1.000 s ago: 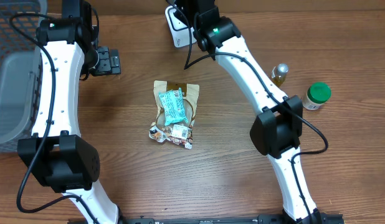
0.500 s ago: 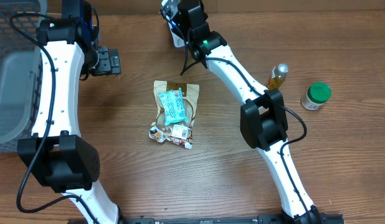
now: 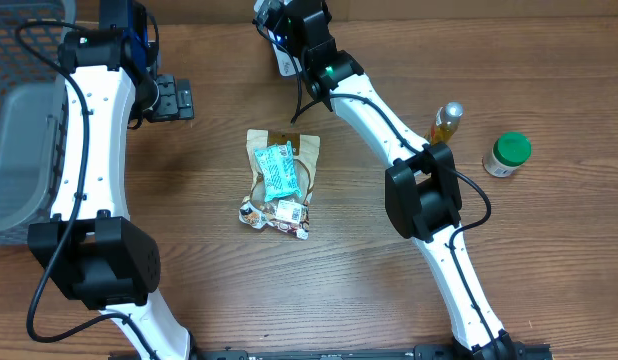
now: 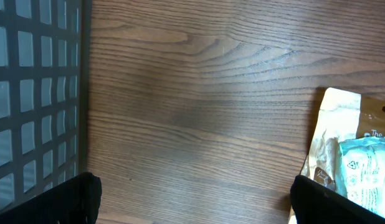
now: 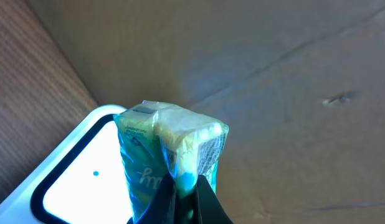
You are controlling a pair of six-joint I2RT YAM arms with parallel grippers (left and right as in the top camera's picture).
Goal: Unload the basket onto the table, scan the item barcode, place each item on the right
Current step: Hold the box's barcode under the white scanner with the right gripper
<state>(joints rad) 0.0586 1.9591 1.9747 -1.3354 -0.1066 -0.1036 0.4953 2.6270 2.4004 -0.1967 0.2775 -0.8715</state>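
While the scanning step is judged to be in hand, a small green-and-white packet (image 5: 171, 140) is seen pinched at its lower seam by the right pincer (image 5: 183, 190), whose jaws are closed narrow on it. The packet is held up above the pincer's tips, and the white scanner (image 5: 74, 180) is seen just beyond it, to the pincer's upper left in the wrist view. Whether a barcode is turned to the scanner's window cannot be told. The next move is judged to call for a small turn or shift of the packet, so that its printed code is faced to the window without the grip being loosened. The right arm is stretched long toward the far edge of the surface (image 3: 219, 290), bent at the elbow. The left pincer (image 3: 179, 98) is held wide and empty, well apart from the packet, with a grey basket (image 3: 19, 120) near it and a pile of snack packs (image 3: 279, 185) lying between the two arms.
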